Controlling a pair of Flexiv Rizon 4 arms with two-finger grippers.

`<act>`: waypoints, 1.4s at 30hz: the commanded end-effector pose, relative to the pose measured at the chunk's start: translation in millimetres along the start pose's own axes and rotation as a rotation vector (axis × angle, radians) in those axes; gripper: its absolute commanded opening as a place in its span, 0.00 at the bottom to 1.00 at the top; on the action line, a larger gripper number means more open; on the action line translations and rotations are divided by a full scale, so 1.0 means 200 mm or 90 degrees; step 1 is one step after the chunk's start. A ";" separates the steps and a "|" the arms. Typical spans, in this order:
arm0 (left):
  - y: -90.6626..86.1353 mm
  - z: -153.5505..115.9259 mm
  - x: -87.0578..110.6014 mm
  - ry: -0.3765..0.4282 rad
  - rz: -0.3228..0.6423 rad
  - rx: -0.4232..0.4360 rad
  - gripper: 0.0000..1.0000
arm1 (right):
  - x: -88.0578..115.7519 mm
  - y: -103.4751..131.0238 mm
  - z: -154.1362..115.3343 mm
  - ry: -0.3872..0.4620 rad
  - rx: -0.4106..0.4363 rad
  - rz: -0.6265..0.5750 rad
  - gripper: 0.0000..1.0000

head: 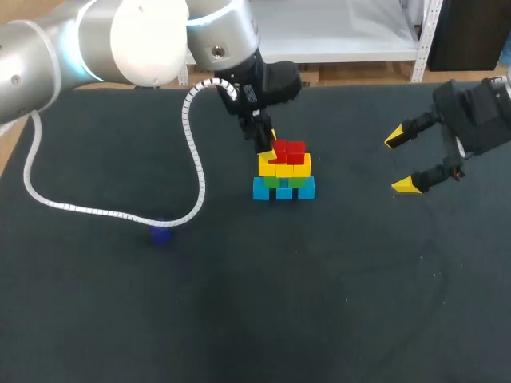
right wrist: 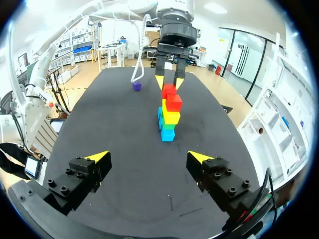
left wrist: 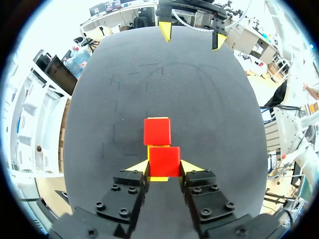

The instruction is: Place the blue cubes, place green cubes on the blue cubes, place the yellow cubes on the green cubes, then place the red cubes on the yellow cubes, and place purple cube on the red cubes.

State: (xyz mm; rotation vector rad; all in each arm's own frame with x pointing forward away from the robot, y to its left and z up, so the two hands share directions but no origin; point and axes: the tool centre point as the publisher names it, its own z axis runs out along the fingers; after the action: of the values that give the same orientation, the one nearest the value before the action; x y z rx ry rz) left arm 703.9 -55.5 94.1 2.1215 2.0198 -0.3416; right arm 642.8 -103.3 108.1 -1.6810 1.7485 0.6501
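Head view: left arm (head: 225, 33) over red cube (head: 281, 149).

— What is the table (head: 359, 303) top like?
— Dark, matt, felt-like, faintly scuffed. The red cubes (left wrist: 163, 160) look smooth and satin
— And the left arm (head: 32, 72)?
— Silver metallic shell with a glossy white joint; its cable (head: 195, 155) has ribbed white plastic wrap

stack (head: 283, 179) mid table (head: 359, 303) | left end effector (left wrist: 163, 168) around top cube (left wrist: 164, 158) | lone cube (head: 160, 233) left of stack

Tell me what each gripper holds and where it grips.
Left gripper pinches the nearer red cube by its two opposite sides. Right gripper is open, holding nothing.
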 end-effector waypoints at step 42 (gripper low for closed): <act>0.03 0.04 0.00 0.007 -0.003 0.018 0.01 | 0.00 -0.01 0.00 -0.002 -0.001 -0.001 1.00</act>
State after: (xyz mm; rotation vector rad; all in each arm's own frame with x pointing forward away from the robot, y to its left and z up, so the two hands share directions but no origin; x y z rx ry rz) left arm 706.9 -56.1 86.8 2.1321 2.0365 -0.3588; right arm 642.8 -103.3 108.1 -1.6810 1.7485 0.6501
